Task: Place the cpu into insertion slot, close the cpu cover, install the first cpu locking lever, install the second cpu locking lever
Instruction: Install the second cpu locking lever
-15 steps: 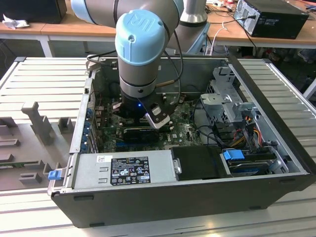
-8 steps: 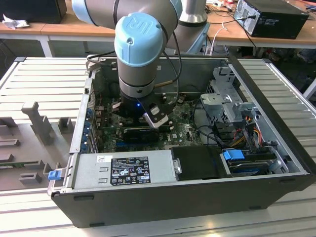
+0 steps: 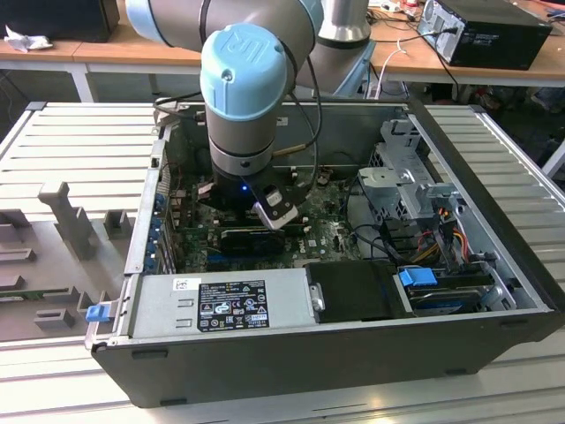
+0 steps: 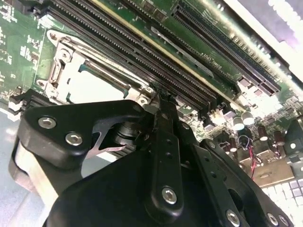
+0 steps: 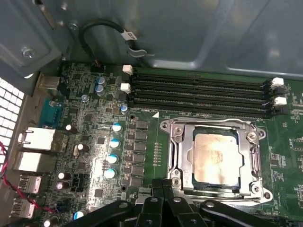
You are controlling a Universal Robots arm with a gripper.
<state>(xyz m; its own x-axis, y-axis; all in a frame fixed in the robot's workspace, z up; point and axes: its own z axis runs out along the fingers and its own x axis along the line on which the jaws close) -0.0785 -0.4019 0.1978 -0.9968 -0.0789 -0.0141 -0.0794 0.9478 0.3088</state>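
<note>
Shiny square cpu (image 5: 218,160) lying flat inside the metal-framed insertion slot (image 5: 174,156); black tool (image 5: 163,187) pointing down at a slight tilt beside it, fingers pressed together, pinching nothing.

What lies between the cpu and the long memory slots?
In the first wrist view, the cpu cover's metal edge and a strip of green motherboard separate the cpu from the memory slots.

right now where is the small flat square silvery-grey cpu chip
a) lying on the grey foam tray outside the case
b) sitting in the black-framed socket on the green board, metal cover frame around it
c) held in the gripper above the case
b: in the first wrist view the silvery cpu chip sits inside the black-framed socket, seen through the window of the metal cover frame.
</note>
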